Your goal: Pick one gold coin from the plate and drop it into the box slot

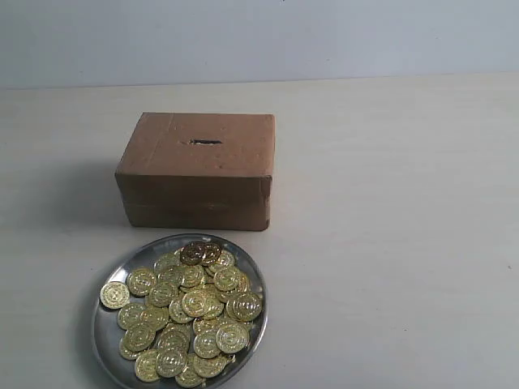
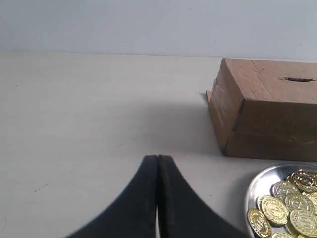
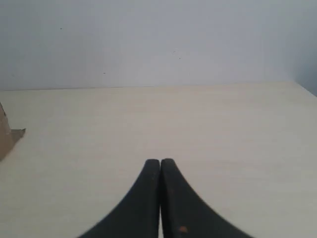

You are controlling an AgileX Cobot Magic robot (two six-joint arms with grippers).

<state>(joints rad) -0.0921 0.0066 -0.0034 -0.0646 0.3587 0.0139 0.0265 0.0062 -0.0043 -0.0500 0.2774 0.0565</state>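
Exterior view — box slot (image 1: 206, 143) runs L-R atop box (image 1: 195, 174).

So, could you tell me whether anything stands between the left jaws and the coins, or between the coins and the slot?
Nothing visible does. Only bare table lies between the shut left jaws and the plate of coins, and the slot on the box top, just behind the plate, is uncovered.

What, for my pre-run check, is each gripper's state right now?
Left gripper: closed, holding nothing.
Right gripper: closed, holding nothing.
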